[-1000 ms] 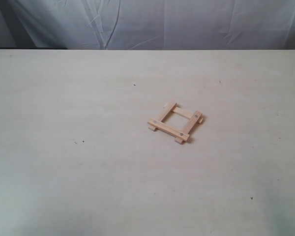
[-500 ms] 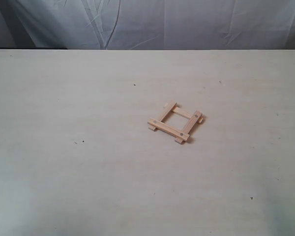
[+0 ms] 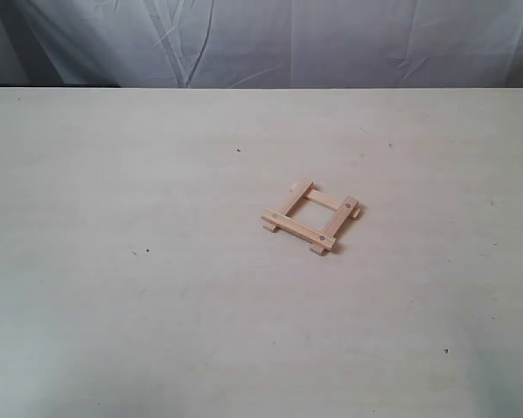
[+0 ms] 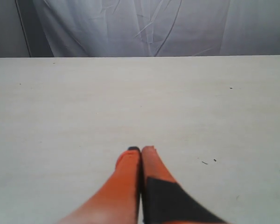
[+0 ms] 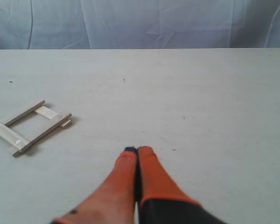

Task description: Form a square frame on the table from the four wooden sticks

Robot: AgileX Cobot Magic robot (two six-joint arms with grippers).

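The four wooden sticks lie together as a small square frame on the pale table, right of its middle, ends overlapping past the corners with dark holes showing. The right wrist view shows the same frame lying flat, off to one side and well apart from my right gripper, whose orange fingers are pressed together with nothing between them. My left gripper is shut too and empty, over bare tabletop; the frame is out of its view. Neither gripper appears in the exterior view.
A wrinkled grey-white cloth hangs behind the table's far edge. A few tiny dark specks mark the tabletop left of the frame.
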